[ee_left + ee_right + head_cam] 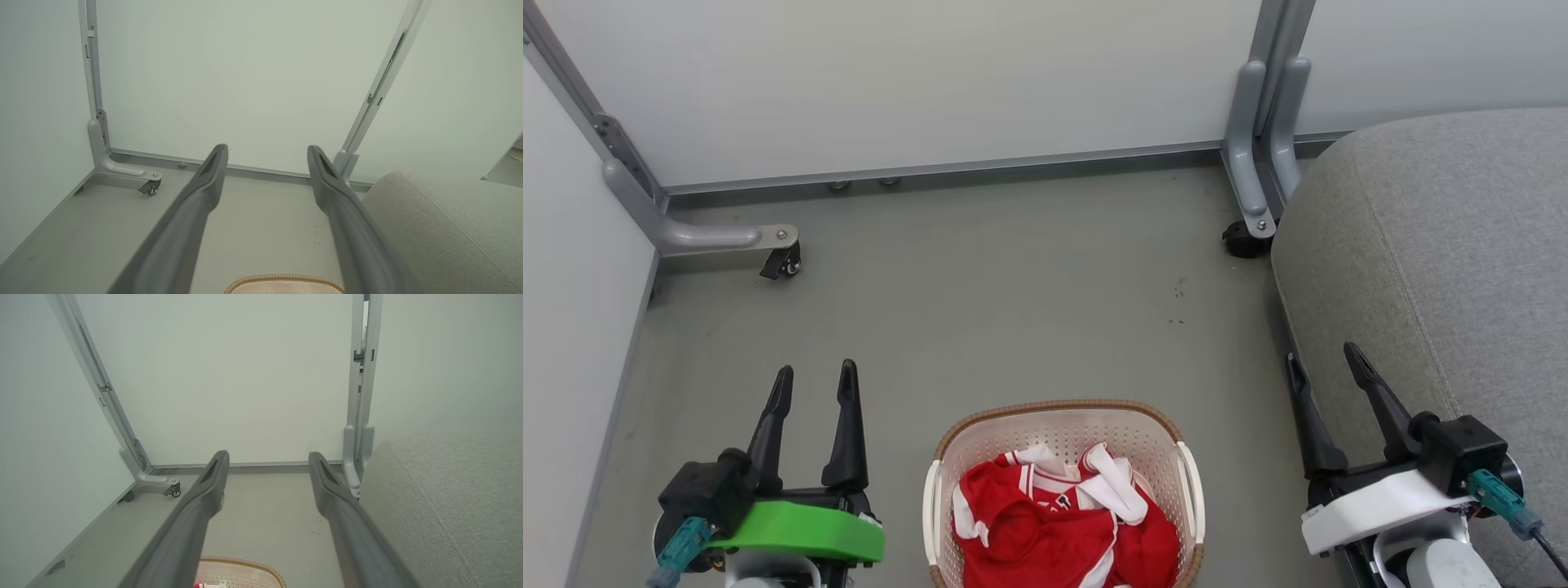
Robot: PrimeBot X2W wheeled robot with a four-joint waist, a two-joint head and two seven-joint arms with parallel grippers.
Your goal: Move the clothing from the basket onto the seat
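left claw: left gripper (816,369) has its fingers spread and holds nothing; it hangs over the floor just left of the basket, pointing far.
right claw: right gripper (1321,355) is also spread and empty, at near right by the seat's near-left edge.
why so: likely a ready pose, with both claws flanking the basket; no grasp is begun and no garment is on the seat yet.
clothing place: red sports garments with white trim (1037,531) all sit inside the cream perforated plastic laundry basket with brown woven-look rim (1058,406), near centre on the grey floor (1013,286).
seat: large grey fabric cushion seat with stitched seams (1437,245), on the right, with a strip of floor between it and the basket.
clothing look: crumpled heap with white trim bunched on top and lettering mostly folded under; probably limp and will sag when lifted.
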